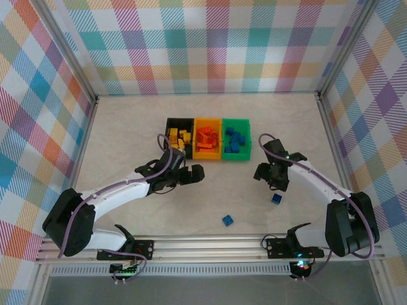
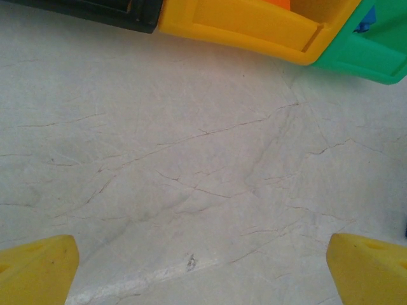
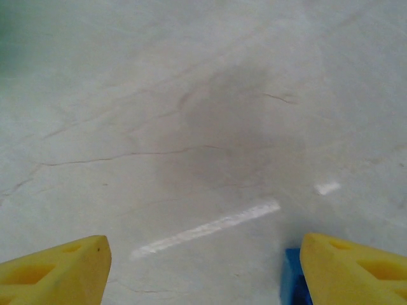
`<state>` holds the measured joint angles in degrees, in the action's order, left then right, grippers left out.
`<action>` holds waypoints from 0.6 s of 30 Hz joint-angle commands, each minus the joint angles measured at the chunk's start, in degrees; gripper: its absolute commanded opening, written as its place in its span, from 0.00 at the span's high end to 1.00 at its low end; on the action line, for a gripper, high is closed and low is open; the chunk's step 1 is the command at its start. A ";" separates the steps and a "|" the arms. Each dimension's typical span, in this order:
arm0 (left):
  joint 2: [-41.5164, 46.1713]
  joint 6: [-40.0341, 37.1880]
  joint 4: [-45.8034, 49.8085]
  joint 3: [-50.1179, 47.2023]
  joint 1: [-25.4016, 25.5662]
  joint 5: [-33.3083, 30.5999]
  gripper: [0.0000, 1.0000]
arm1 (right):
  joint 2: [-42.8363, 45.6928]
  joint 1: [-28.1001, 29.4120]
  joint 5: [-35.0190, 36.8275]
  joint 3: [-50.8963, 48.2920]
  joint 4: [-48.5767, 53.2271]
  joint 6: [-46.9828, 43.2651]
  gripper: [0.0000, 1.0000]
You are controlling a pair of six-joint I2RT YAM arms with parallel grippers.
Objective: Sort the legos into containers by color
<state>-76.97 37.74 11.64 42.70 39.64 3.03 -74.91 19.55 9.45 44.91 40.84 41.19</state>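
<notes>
The three joined bins stand mid-table: black (image 1: 177,137) with yellow bricks, orange-yellow (image 1: 207,141) with orange-red bricks, green (image 1: 236,141) with blue bricks. Two blue bricks lie loose on the table, one (image 1: 276,198) just in front of my right gripper (image 1: 269,176), the other (image 1: 227,220) nearer the front edge. In the right wrist view the gripper (image 3: 203,270) is open over bare table, and a blue brick (image 3: 291,281) shows against the inner side of the right finger (image 3: 353,267). My left gripper (image 1: 191,174) is open and empty (image 2: 203,273) just in front of the bins.
In the left wrist view the fronts of the black bin (image 2: 95,13), orange-yellow bin (image 2: 248,28) and green bin (image 2: 372,57) run along the top. Checked walls enclose the table on three sides. A metal rail (image 1: 210,244) runs along the front.
</notes>
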 commanded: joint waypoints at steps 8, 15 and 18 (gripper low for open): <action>-2.63 1.31 -4.45 -2.18 0.08 2.90 0.00 | 0.48 -2.39 0.32 -0.46 7.86 1.40 0.22; -3.06 1.40 -5.35 -2.41 0.10 3.72 0.00 | -4.33 -2.79 -2.57 -1.71 9.27 -0.09 0.25; -3.26 1.55 -5.78 -2.84 0.11 3.74 0.00 | -5.95 -2.79 -2.82 -2.16 7.90 -0.48 0.28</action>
<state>-79.44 38.37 7.11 41.01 39.64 5.98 -79.59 17.19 7.99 43.66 47.79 41.12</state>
